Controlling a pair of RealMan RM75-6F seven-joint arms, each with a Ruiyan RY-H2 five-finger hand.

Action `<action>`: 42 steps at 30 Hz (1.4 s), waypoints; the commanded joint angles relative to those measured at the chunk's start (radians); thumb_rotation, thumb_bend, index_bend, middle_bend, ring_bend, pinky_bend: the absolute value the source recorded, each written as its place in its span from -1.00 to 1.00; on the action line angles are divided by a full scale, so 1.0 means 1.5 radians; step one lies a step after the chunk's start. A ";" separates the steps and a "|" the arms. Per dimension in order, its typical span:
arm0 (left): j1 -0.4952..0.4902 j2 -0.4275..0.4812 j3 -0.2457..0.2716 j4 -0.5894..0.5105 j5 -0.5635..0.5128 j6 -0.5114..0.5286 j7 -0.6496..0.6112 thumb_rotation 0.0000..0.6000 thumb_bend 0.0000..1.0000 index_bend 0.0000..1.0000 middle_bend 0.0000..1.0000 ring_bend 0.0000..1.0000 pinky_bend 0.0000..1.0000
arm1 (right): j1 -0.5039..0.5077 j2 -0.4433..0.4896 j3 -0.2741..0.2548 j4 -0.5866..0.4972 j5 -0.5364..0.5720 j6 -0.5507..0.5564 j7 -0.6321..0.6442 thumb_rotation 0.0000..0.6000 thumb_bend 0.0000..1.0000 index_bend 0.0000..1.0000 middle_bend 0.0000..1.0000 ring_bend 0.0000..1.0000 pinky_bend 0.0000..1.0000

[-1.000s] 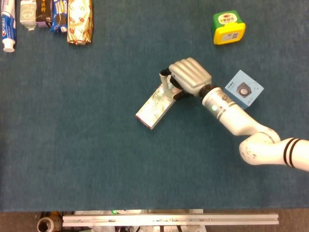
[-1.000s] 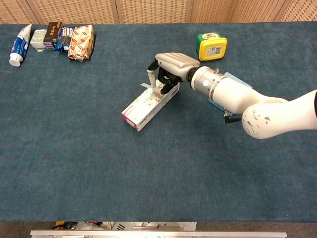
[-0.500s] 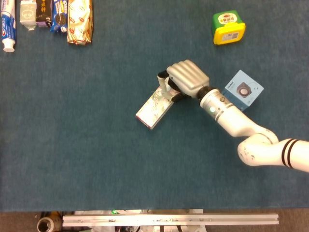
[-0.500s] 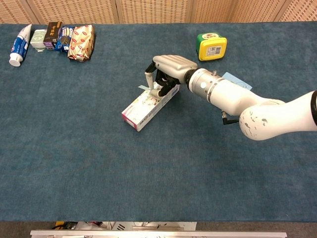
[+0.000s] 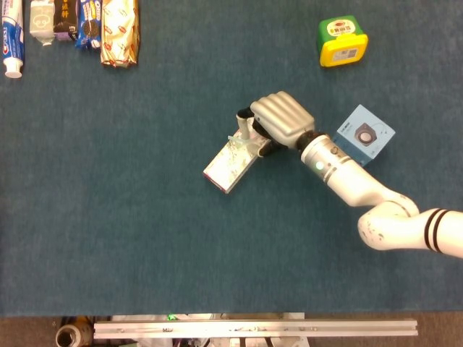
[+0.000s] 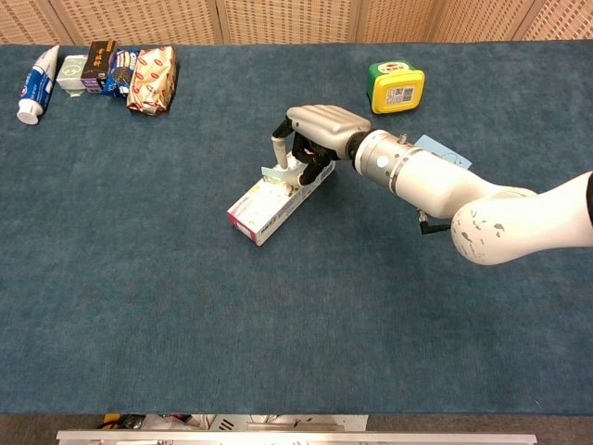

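Blue table [image 5: 130, 217]: right hand [image 5: 278, 121] pinches thin sheet at top of box [image 5: 230, 162].

Centre of blue cloth table [image 5: 145, 238] taken up by long box [image 5: 230, 160], lying diagonally; its upper-right end covered by right hand [image 5: 281, 119], fingers closed on thin sheet at top of box. Approach from right blocked by right forearm [image 5: 347, 177]. Light blue box [image 5: 365, 136] lies just behind forearm; yellow-green container [image 5: 341, 40] well apart, at far side, right of centre. Far-left edge lined by toothpaste tube [image 5: 12, 36], small cartons [image 5: 54, 19], biscuit pack [image 5: 88, 22], foil packet [image 5: 119, 32]. Wide bare cloth left and near side of long box.
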 commanded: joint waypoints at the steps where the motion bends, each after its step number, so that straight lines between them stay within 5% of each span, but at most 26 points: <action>1: 0.000 0.000 0.000 0.001 0.001 0.000 -0.001 1.00 -0.63 -0.70 -0.49 -0.49 -0.45 | -0.001 0.002 0.000 -0.004 0.002 0.002 -0.003 1.00 -0.59 0.15 0.92 1.00 1.00; 42: 0.008 0.006 0.004 -0.003 0.008 0.004 -0.010 1.00 -0.63 -0.72 -0.50 -0.49 -0.47 | 0.000 0.030 -0.022 -0.070 0.053 -0.004 -0.084 1.00 -0.60 0.12 0.91 1.00 1.00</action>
